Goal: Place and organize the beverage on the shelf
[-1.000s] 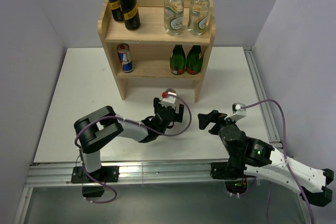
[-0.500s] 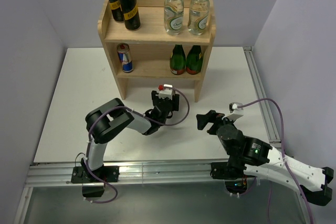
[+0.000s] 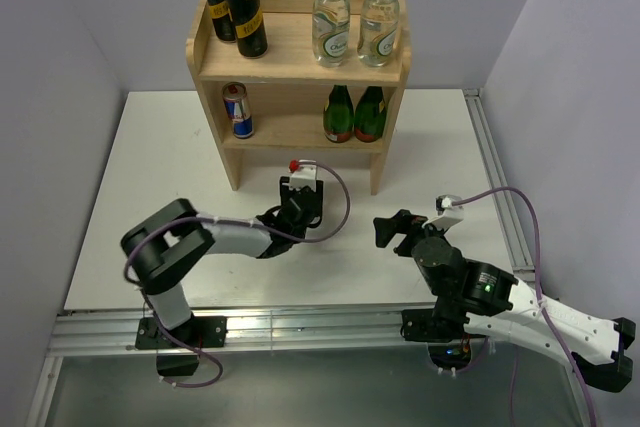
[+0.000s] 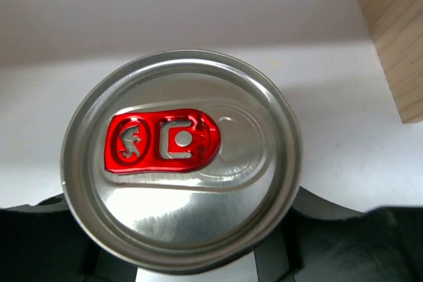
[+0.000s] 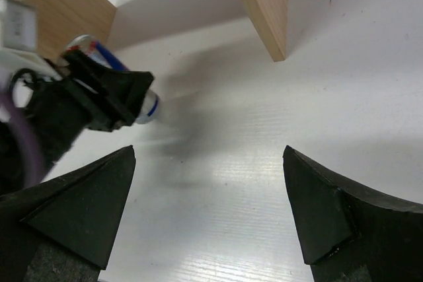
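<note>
The left wrist view is filled by the silver lid and red tab of a silver-blue-red can (image 4: pixel 182 160). My left gripper (image 4: pixel 188 229) is shut on that can, a black finger at each side. From the right wrist view the can (image 5: pixel 147 105) shows inside those black fingers. The left gripper (image 3: pixel 300 195) sits just in front of the shelf (image 3: pixel 297 75). The top board carries two black cans (image 3: pixel 245 13) and two clear bottles (image 3: pixel 331 22). Another silver-blue-red can (image 3: pixel 237 110) stands on the lower tier. My right gripper (image 3: pixel 395 230) (image 5: pixel 211 189) is open over bare table.
Two dark green bottles (image 3: pixel 354 113) stand on the right half of the lower tier. A shelf leg (image 4: pixel 396 37) (image 5: pixel 261 4) is close to both grippers. The white table (image 3: pixel 150 177) ends at a metal rail along the near edge.
My left gripper has slid left and closer to the shelf and has closed on the can. The right arm has barely moved and its gripper stays open.
</note>
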`<action>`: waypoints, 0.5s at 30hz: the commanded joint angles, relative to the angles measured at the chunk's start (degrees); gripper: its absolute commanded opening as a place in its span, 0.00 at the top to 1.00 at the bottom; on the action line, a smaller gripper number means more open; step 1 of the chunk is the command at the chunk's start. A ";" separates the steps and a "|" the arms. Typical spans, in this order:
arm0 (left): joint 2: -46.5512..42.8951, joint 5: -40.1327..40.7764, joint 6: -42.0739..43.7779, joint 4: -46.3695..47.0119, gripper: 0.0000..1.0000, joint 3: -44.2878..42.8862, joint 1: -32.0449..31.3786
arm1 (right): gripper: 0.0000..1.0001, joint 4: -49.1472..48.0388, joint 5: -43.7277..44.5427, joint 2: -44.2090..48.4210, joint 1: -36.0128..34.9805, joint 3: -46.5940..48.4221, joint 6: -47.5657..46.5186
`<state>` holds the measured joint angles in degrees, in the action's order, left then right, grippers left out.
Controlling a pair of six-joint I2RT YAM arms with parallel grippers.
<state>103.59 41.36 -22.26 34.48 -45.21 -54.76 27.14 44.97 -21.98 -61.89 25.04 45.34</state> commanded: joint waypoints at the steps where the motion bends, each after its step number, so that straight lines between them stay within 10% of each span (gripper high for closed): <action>1: -11.20 5.91 -4.89 -14.06 1.00 -2.68 -1.66 | 0.00 -1.82 1.26 0.44 -0.25 0.45 -0.43; 15: -27.13 8.83 7.14 -27.89 1.00 -17.52 0.87 | 0.00 -1.65 1.08 2.55 -0.25 0.10 -0.34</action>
<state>77.30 48.90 -20.08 5.80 -57.49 -55.79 26.76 44.97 -19.97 -61.89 25.04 45.30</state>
